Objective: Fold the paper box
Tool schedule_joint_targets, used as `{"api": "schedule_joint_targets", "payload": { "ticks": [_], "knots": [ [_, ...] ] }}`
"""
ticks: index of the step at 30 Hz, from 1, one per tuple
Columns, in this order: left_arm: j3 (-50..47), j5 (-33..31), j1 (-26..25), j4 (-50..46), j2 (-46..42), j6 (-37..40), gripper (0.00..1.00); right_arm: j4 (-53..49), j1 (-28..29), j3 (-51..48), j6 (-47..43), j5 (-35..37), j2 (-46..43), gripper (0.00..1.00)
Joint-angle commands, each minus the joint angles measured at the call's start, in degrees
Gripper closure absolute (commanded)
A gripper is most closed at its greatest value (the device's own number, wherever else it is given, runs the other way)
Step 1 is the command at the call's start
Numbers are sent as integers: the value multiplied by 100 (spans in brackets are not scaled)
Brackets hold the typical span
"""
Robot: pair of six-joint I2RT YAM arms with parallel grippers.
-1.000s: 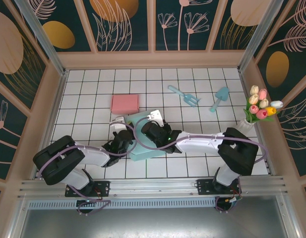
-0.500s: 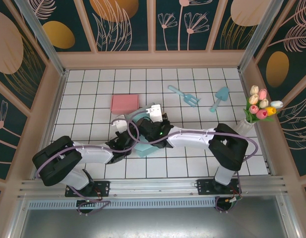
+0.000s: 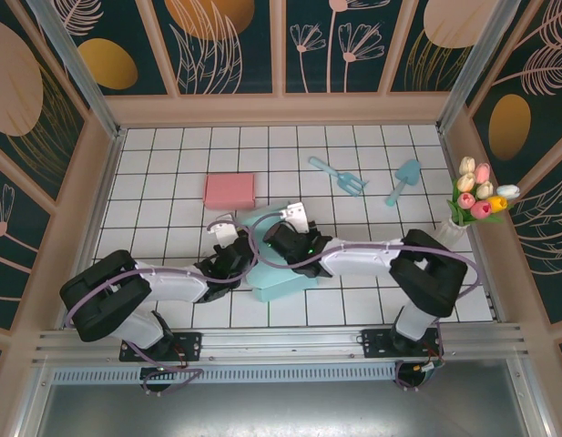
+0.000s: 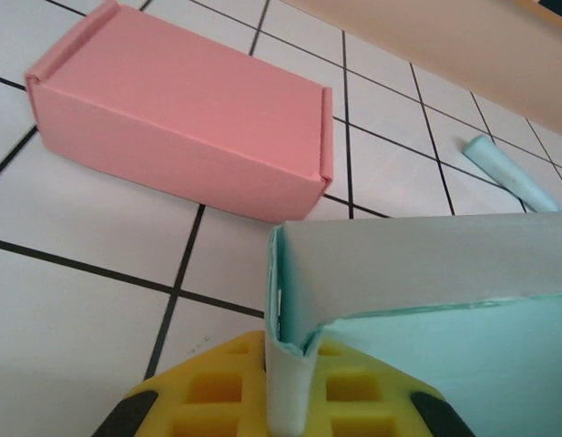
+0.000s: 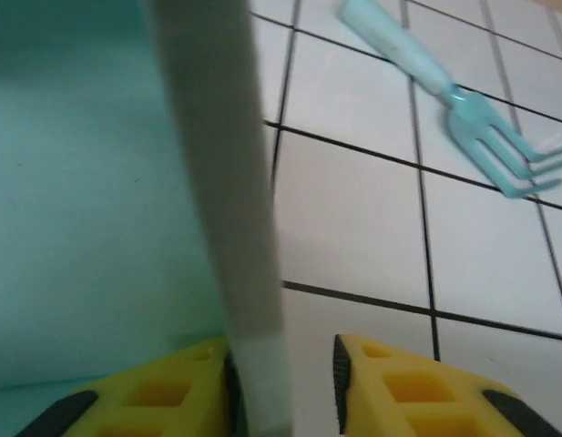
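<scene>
Pale green paper box (image 3: 285, 280) sits mid-table on the white tiled table (image 3: 171, 164), half formed, between the two arms. Left gripper (image 4: 285, 396) is pressed together on a corner of the box — a thin upright wall runs straight down against its yellow pads (image 4: 217, 401). Right gripper (image 5: 282, 382) is spread: a grey-backed flap stands upright between its fingers (image 5: 408, 391), touching the one on the box's inner side, with a clear gap to the other. Pink box (image 4: 180, 137) lies closed just beyond the green one, apart from it. Blue fork (image 5: 454, 91) and small blue trowel (image 3: 403, 180) lie farther back on the right — tulips in a vase (image 3: 479, 196) at the right edge.
</scene>
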Motion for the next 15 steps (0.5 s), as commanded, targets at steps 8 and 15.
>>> {"api": "schedule_joint_targets", "payload": {
  "ticks": [8, 15],
  "knots": [
    [243, -482, 50, -120, 160, -87, 100, 913, -349, -442, -169, -1820, -972, 38],
    [268, -361, 50, -55, 184, 3, 100, 1010, -412, -600, -128, -2060, -1664, 38]
  ]
}}
